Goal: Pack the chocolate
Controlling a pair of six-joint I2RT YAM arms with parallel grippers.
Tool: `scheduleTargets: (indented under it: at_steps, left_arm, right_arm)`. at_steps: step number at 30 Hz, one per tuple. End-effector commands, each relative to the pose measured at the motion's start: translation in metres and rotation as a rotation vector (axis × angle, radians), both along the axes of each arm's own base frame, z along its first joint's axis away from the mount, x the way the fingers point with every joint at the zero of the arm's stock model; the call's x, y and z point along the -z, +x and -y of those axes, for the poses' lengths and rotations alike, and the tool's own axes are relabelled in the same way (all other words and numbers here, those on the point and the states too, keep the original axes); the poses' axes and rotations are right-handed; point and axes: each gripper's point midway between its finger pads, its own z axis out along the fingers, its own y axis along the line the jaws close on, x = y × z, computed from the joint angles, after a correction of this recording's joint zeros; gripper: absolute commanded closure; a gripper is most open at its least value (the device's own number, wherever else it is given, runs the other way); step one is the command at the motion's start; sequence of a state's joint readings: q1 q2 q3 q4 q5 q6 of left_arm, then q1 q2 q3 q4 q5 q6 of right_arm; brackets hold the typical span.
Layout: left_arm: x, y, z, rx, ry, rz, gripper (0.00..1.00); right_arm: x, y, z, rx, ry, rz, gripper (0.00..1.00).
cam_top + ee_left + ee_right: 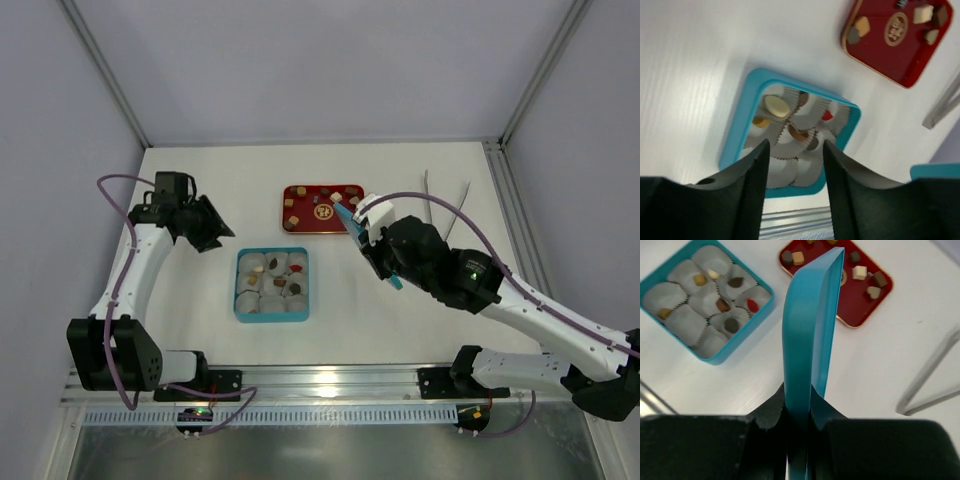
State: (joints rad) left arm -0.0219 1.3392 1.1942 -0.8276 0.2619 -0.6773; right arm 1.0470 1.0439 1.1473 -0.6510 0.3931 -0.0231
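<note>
Ahead of left end effector (795, 144), chocolate (776, 105)

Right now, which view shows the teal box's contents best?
Right wrist. The teal box lies close and unblocked, with every paper cup and chocolate piece distinct; the frame clips only two corners. Top external shows the whole box, but small. In left wrist, the left gripper blocks the near cups.

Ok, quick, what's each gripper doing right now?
Left gripper: open, holding nothing.
Right gripper: shut on the teal lid.
</note>
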Motion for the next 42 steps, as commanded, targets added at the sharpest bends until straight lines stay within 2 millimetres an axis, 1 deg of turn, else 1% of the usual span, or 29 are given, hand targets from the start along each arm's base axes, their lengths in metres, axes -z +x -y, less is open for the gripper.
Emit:
scheduleTargets:
  at_steps: [1, 2, 3, 4, 5, 6, 7, 8, 9, 10, 11, 12, 13, 15, 18, 19, 20, 21, 22, 25, 26, 29, 30, 35, 36, 38, 41, 42]
  left_arm:
    - [0.033, -0.023, -0.036, -0.118, 0.152, -0.089, 0.57]
    - [0.038, -0.023, -0.047, -0.162, 0.154, -0.099, 0.60]
    - [0.043, -0.025, -0.049, -0.179, 0.155, -0.109, 0.64]
    - [0.051, -0.030, -0.051, -0.190, 0.160, -0.130, 0.65]
    - [0.056, -0.031, -0.055, -0.207, 0.164, -0.136, 0.67]
    - [0.059, -0.032, -0.056, -0.218, 0.160, -0.139, 0.69]
    - [0.068, -0.037, -0.055, -0.232, 0.150, -0.163, 0.70]
    - [0.071, -0.036, -0.056, -0.242, 0.146, -0.158, 0.71]
    - [0.076, -0.037, -0.056, -0.248, 0.142, -0.167, 0.73]
    - [0.085, -0.042, -0.054, -0.247, 0.129, -0.190, 0.73]
    - [0.091, -0.043, -0.052, -0.251, 0.115, -0.204, 0.73]
    - [0.095, -0.040, -0.049, -0.250, 0.098, -0.198, 0.73]
    - [0.102, -0.044, -0.044, -0.246, 0.067, -0.220, 0.73]
    - [0.115, -0.045, -0.039, -0.246, 0.043, -0.237, 0.74]
    - [0.125, -0.047, -0.035, -0.250, 0.019, -0.253, 0.74]
    - [0.127, -0.046, -0.035, -0.250, 0.014, -0.248, 0.74]
    - [0.127, -0.045, -0.030, -0.243, -0.009, -0.248, 0.74]
    - [0.132, -0.047, -0.029, -0.243, -0.018, -0.257, 0.74]
    - [0.132, -0.044, -0.027, -0.239, -0.023, -0.249, 0.73]
    - [0.135, -0.044, -0.018, -0.226, -0.037, -0.250, 0.73]
    - [0.136, -0.043, -0.016, -0.221, -0.040, -0.246, 0.73]
    - [0.137, -0.042, -0.012, -0.227, -0.052, -0.244, 0.73]
    - [0.137, -0.045, -0.001, -0.204, -0.059, -0.247, 0.73]
    - [0.137, -0.047, 0.013, -0.203, -0.080, -0.245, 0.74]
    - [0.139, -0.049, 0.017, -0.196, -0.082, -0.245, 0.74]
    - [0.138, -0.051, 0.022, -0.211, -0.094, -0.242, 0.75]
    - [0.138, -0.054, 0.030, -0.218, -0.103, -0.232, 0.75]
    - [0.137, -0.055, 0.035, -0.205, -0.103, -0.229, 0.75]
  right_arm:
    - [-0.012, -0.011, -0.027, -0.115, 0.276, -0.188, 0.96]
    - [-0.019, -0.011, -0.033, -0.148, 0.345, -0.211, 0.96]
    - [-0.019, -0.022, -0.042, -0.214, 0.409, -0.285, 0.96]
    - [-0.010, -0.022, -0.042, -0.223, 0.441, -0.334, 0.96]
    - [-0.018, -0.011, -0.042, -0.222, 0.508, -0.322, 0.96]
    - [-0.020, -0.010, -0.043, -0.214, 0.566, -0.360, 0.96]
    - [-0.012, -0.019, -0.046, -0.265, 0.593, -0.422, 0.96]
    - [-0.019, -0.008, -0.045, -0.264, 0.649, -0.401, 0.96]
    - [-0.018, -0.006, -0.045, -0.267, 0.683, -0.427, 0.96]
    - [-0.010, -0.013, -0.047, -0.285, 0.722, -0.503, 0.96]
    - [-0.016, -0.008, -0.048, -0.305, 0.769, -0.494, 0.96]
    - [-0.016, -0.002, -0.044, -0.294, 0.799, -0.498, 0.96]
    - [-0.014, -0.003, -0.047, -0.312, 0.843, -0.531, 0.96]
    - [-0.011, 0.004, -0.043, -0.293, 0.883, -0.547, 0.96]
    - [-0.005, 0.008, -0.045, -0.288, 0.956, -0.612, 0.96]
    - [-0.001, 0.011, -0.047, -0.295, 0.976, -0.614, 0.96]
    - [0.002, 0.011, -0.048, -0.284, 0.995, -0.652, 0.96]
    - [0.005, 0.012, -0.049, -0.279, 1.006, -0.662, 0.96]
    - [0.011, 0.014, -0.050, -0.278, 1.020, -0.669, 0.96]
    - [0.019, 0.017, -0.051, -0.256, 1.060, -0.700, 0.96]
    - [0.025, 0.020, -0.052, -0.245, 1.066, -0.717, 0.96]
    - [0.032, 0.022, -0.052, -0.233, 1.088, -0.730, 0.96]
    - [0.040, 0.024, -0.053, -0.216, 1.087, -0.749, 0.96]
    - [0.061, 0.030, -0.051, -0.178, 1.099, -0.773, 0.96]
    - [0.068, 0.032, -0.051, -0.163, 1.103, -0.792, 0.96]
    - [0.071, 0.031, -0.051, -0.167, 1.125, -0.800, 0.96]
    - [0.082, 0.031, -0.050, -0.153, 1.132, -0.812, 0.96]
    - [0.086, 0.030, -0.049, -0.144, 1.134, -0.815, 0.96]
